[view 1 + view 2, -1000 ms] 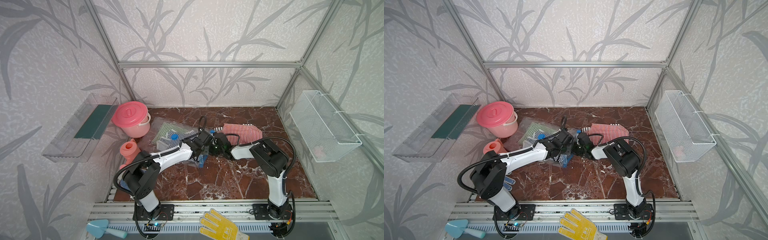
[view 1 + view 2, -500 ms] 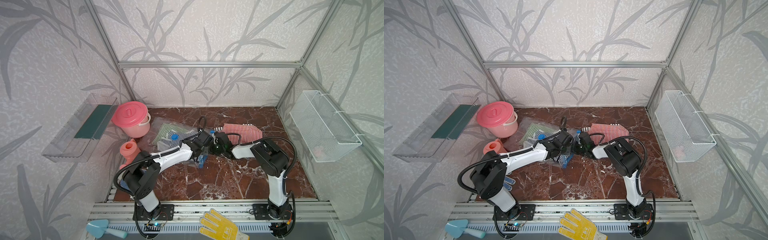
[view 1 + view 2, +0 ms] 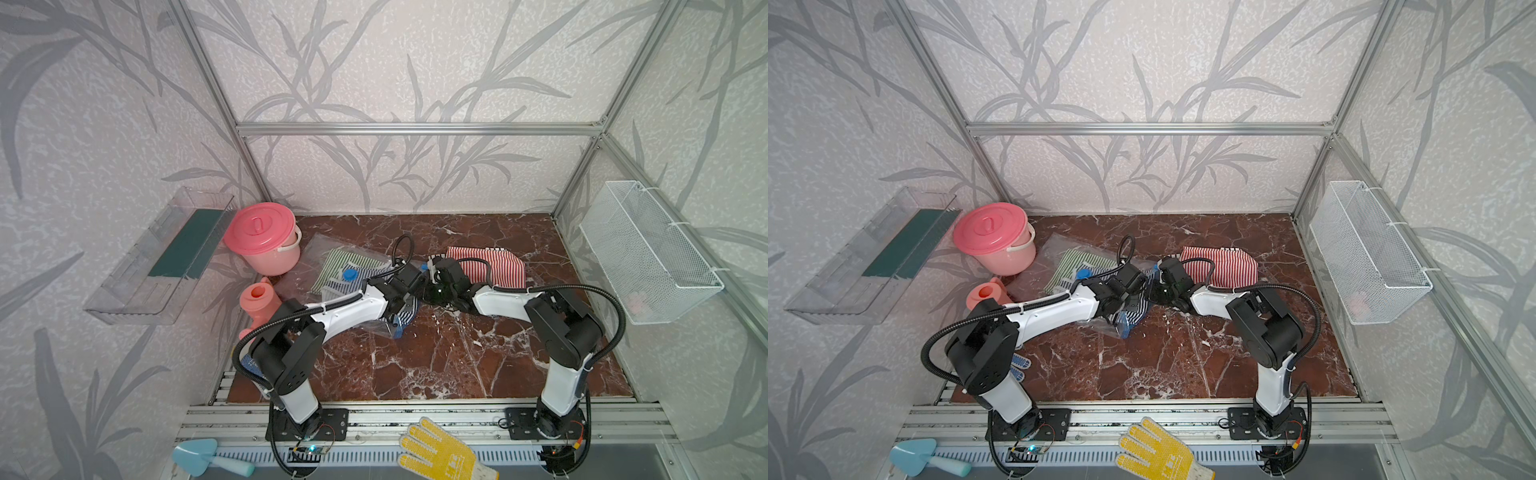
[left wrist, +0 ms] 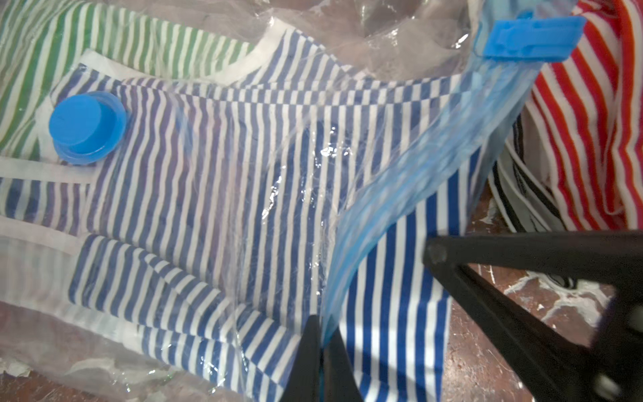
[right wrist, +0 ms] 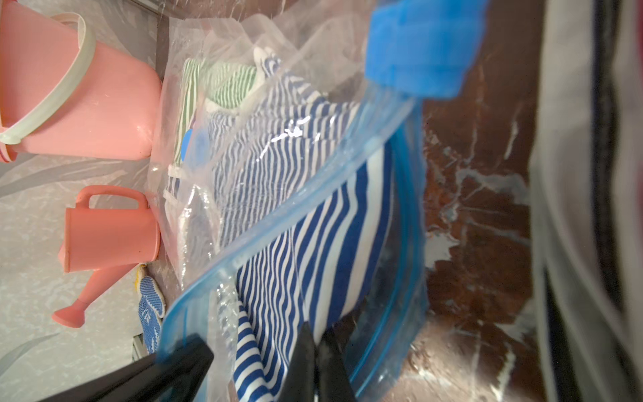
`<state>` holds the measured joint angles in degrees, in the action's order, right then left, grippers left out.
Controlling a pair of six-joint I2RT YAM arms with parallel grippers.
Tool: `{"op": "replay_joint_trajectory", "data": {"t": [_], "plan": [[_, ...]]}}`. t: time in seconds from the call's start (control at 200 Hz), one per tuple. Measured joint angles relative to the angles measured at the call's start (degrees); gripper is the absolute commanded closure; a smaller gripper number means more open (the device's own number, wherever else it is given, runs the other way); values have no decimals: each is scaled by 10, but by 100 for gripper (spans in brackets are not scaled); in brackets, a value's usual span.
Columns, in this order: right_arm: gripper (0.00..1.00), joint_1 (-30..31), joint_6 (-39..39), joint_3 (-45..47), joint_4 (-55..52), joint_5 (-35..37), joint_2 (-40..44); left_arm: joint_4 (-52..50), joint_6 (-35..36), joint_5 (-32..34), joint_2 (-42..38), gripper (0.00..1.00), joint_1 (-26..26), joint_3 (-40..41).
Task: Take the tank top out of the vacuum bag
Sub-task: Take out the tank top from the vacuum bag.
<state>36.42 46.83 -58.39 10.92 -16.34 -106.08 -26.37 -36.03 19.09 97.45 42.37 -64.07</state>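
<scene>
The vacuum bag [image 3: 316, 249] lies crumpled on the marble floor, its round blue valve cap [image 4: 85, 127] facing up. Its blue zip strip [image 4: 417, 167] stands open, with a blue slider clip [image 5: 421, 45] at one end. My left gripper [image 4: 322, 343] is shut on the zip strip's upper lip. A blue-and-white striped tank top [image 5: 313, 250] sticks partly out of the mouth, and my right gripper [image 5: 315, 343] is shut on its fabric. A green-striped garment [image 4: 52, 52] lies deeper inside the bag.
A red-striped garment [image 3: 494, 266] lies outside the bag beside the right arm. A pink lidded bucket [image 3: 262, 232] and a pink watering can [image 3: 259, 299] stand left of the bag. A wire basket [image 3: 648, 253] hangs on the right wall and a clear shelf [image 3: 166, 253] on the left.
My right gripper has closed on the blue-striped fabric at the bag's mouth. Both arms have stayed almost where they were.
</scene>
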Motion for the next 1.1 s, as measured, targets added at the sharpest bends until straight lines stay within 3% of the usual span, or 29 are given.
{"op": "replay_joint_trajectory", "data": {"t": [0.465,1.1], "plan": [[100,-1,-94,-58,-125,35,31,-33,-18,17,22,100,-14,-38],[100,-51,-167,-143,-226,21,31,-56,-32,38,64,100,-28,-109]]}}
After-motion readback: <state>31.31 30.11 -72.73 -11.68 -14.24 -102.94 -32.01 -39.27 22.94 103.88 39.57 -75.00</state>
